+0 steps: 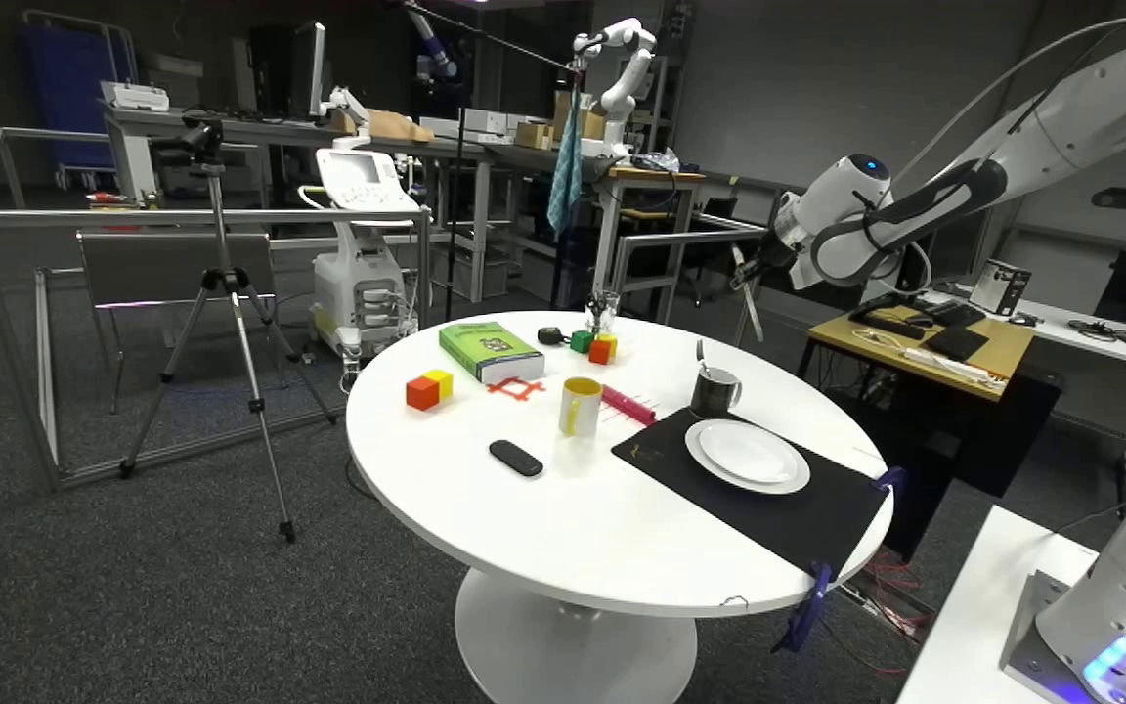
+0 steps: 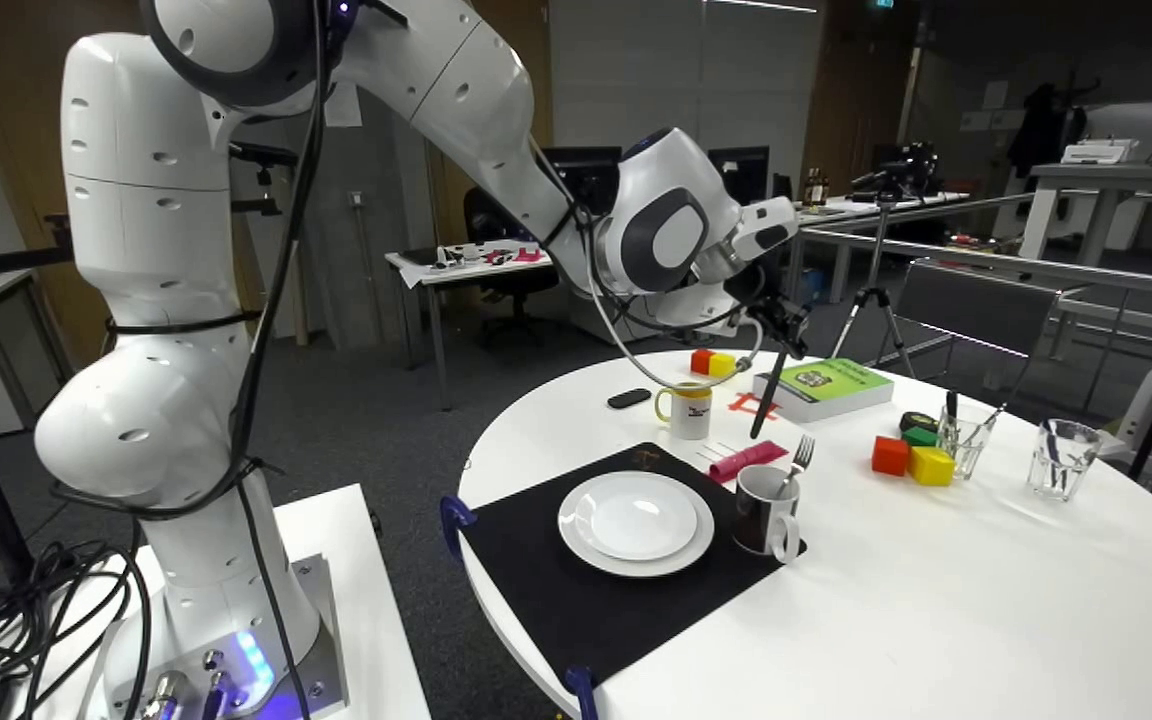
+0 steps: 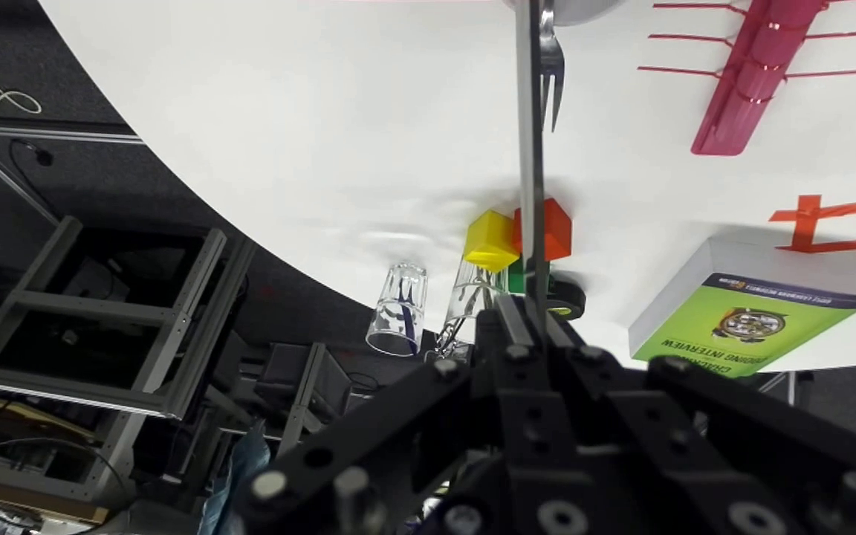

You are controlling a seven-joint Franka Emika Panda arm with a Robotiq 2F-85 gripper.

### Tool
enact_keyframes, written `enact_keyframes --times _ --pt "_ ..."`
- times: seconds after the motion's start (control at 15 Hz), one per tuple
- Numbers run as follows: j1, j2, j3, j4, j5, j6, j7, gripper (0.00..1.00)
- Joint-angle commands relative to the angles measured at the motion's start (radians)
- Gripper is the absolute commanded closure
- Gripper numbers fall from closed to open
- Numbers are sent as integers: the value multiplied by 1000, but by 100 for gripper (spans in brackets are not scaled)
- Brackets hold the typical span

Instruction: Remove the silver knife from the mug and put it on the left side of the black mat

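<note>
The black two-fingered gripper (image 3: 536, 318) clamps the thin, straight silver knife (image 3: 530, 148), which in an exterior view hangs at twelve o'clock from the dark, white-handled mug (image 2: 754, 520), one o'clock from the rectangular black mat (image 2: 616, 620).

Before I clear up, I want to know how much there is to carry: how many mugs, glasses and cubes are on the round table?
Mugs: 2
Glasses: 2
Cubes: 5
Total: 9
</note>
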Motion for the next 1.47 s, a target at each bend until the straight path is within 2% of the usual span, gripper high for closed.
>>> enact_keyframes --times 0.0,0.27,0.33,0.47,0.53,0.8,1.13,1.27,1.33,1.4 --pt "16 2 10 -16 -6 10 11 99" --pt "21 21 82 -38 33 19 -14 99" --pt "89 24 40 -47 116 26 -76 99" --pt "110 32 70 -54 198 22 -110 99" --pt "53 35 151 -57 212 12 -112 99" --pt "23 49 268 -67 346 -12 -185 99" --pt "-53 80 407 -67 479 -74 -293 99" --pt "-81 100 438 -57 513 -123 -334 99" --pt "-33 97 394 -63 471 -82 -272 97" --pt "-45 103 407 -63 480 -96 -286 97"
